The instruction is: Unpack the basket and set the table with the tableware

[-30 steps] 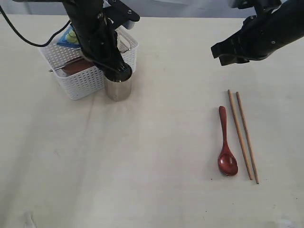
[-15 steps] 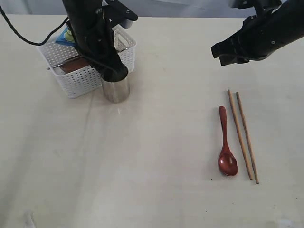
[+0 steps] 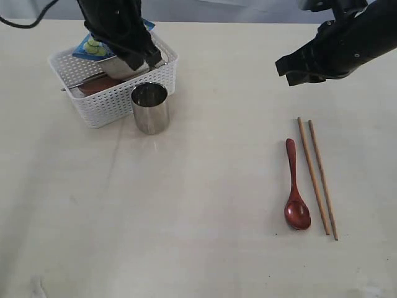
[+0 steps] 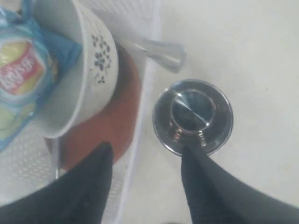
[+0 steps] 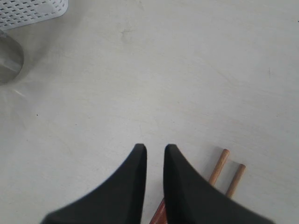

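The steel cup [image 3: 150, 107] [image 4: 193, 116] stands upright on the table [image 3: 186, 205], just outside the white basket [image 3: 111, 102] [image 4: 145, 88]. Inside the basket lie the floral bowl [image 4: 88, 70], a reddish-brown plate [image 4: 117, 126] under it, and a silver cutlery handle [image 4: 161, 50]. My left gripper [image 3: 141, 57] [image 4: 145, 151] hangs open and empty above the basket wall, beside the cup. The dark red spoon [image 3: 296, 186] and the chopsticks [image 3: 316, 177] [image 5: 224, 170] lie side by side at the right. My right gripper [image 3: 296, 73] [image 5: 155, 148] hovers above their far ends, jaws a narrow slit apart with nothing between.
A blue chip bag [image 3: 93, 46] [image 4: 23, 79] sits in the bowl. The basket stands near the table's far left edge.
My left gripper has opened, let go of the steel cup and risen back over the basket. The cup stays standing beside the basket. The right arm has not moved.
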`<state>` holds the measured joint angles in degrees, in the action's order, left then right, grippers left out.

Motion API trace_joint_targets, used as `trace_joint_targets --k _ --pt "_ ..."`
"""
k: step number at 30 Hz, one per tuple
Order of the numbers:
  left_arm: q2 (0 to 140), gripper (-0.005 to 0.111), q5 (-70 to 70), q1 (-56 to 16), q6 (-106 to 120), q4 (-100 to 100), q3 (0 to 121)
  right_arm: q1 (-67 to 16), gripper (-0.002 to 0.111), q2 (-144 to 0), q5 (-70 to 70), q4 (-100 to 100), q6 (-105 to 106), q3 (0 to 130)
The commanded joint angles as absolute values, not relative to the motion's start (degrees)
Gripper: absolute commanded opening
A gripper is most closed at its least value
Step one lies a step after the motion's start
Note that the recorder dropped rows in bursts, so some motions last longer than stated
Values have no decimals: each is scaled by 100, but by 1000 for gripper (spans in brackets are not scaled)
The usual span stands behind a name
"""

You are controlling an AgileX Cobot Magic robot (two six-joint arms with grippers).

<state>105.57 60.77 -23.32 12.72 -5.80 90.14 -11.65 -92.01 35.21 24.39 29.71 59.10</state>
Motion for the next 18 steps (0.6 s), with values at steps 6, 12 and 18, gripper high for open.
trace_joint_targets --k 6,12,18 --pt "10228 45 5396 -2320 522 -1366 9054 -1148 14 -9149 3505 2435 2977 5893" --pt "10384 45 5025 -2320 -310 -1881 9054 -1148 14 -9149 3456 2455 2977 5893" --pt "10608 45 4647 -2335 334 -1030 9043 -1148 14 -9149 3396 2529 2977 5893"
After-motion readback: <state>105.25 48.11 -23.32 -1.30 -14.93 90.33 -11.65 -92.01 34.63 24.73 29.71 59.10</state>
